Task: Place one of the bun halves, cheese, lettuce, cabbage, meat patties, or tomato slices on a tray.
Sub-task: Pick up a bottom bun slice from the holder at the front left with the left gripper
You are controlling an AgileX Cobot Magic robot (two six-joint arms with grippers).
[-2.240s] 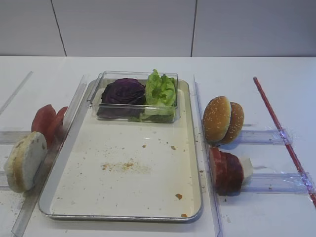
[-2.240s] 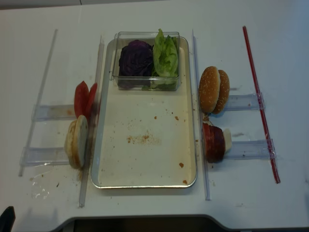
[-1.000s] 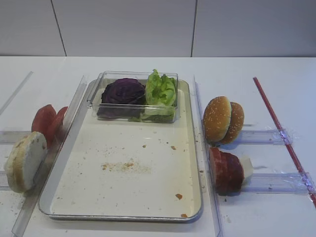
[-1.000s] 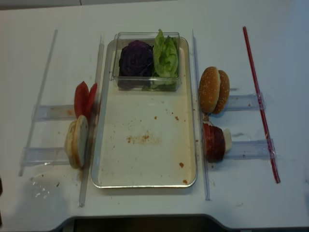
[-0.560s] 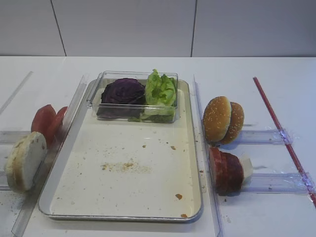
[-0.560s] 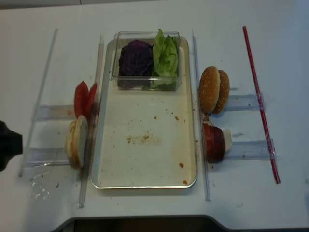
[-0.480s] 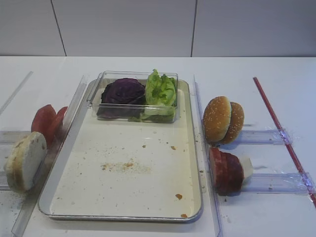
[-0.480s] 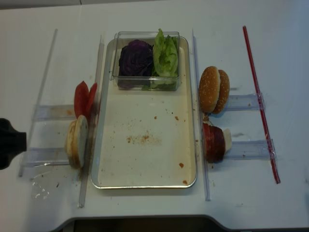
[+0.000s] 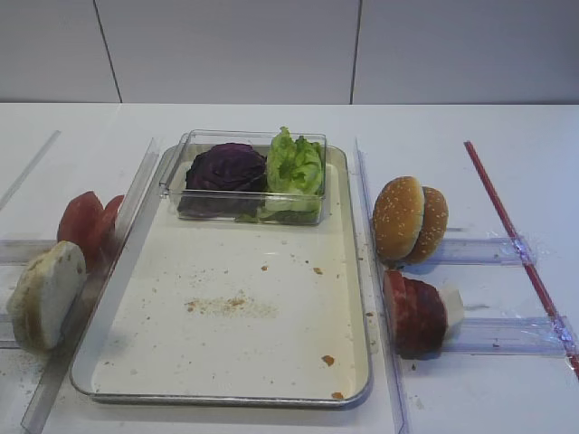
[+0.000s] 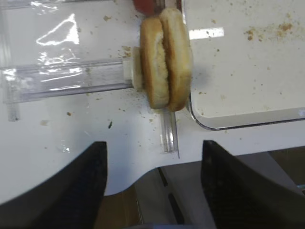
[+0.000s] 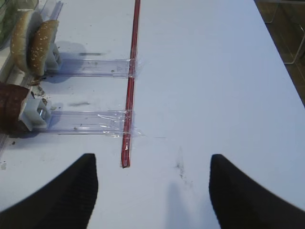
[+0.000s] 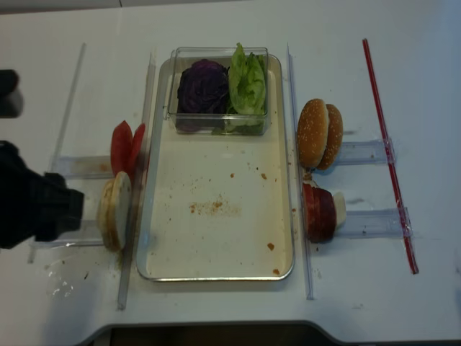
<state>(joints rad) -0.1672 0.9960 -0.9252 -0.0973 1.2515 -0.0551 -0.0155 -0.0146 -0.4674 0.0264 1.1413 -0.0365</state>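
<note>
Left arm (image 12: 32, 205): It had come in from the left edge of the top view. A little while ago it was only a dark bit at that edge; now it was right beside the bun halves (image 12: 115, 210).
Left gripper (image 10: 152, 186): Its two dark fingers (image 10: 71, 181) were wide apart and held nothing.
Bun halves: Two flat halves stood on edge, pressed together, straight ahead of the gap between the fingers. They did not touch the fingers. They sat just outside the left rim of the tray (image 12: 216, 270).
What that means: I think the arm was lining up to grab a bun half. The grab had not been made yet.
Tray: No bun lay on its floor, only crumbs. At the far end, the clear box (image 9: 244, 176) held the cabbage (image 9: 226, 167) and the lettuce (image 9: 294, 163).
Right gripper (image 11: 152, 191): Its fingers were apart and empty. The meat patties (image 11: 12, 107) lay far ahead, to the left of them.
Hard to see: The bases of the fingers were cut off at the bottom of both wrist views. The tomato slices (image 10: 147, 5) were mostly cut off at the top of the left wrist view. The front high view showed no arm at all.
</note>
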